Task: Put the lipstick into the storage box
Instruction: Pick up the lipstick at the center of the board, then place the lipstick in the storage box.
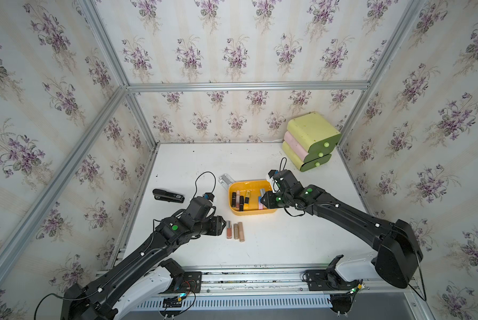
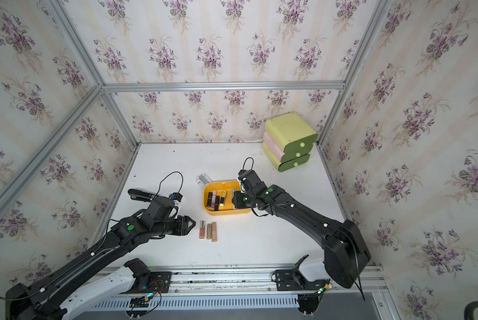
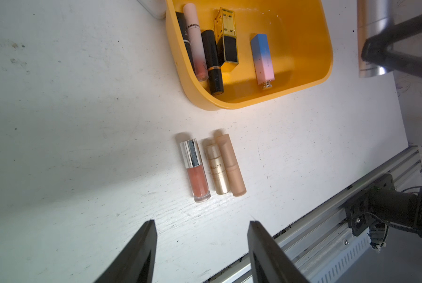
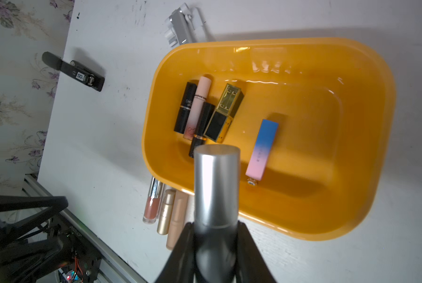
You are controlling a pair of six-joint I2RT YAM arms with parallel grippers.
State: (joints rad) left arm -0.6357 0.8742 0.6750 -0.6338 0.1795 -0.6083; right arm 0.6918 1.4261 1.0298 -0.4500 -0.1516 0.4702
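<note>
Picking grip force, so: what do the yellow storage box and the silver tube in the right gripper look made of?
The storage box: plastic, glossy; bright highlights ripple on its smooth moulded wall. The silver tube, clamped in the right gripper: satin metal or metallised plastic, unclear which; soft lengthwise sheen, no sharp reflections.

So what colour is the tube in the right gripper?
Metallic silver. The tube in the right gripper shows best in the right wrist view.

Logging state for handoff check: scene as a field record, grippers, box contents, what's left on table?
right gripper: shut on silver tube, held over storage box
left gripper: open, empty, facing lip gloss
in box: five lipsticks lying flat, blue-pink lipstick apart from the rest
on table: lip gloss, gold tube, beige tube, side by side
</note>
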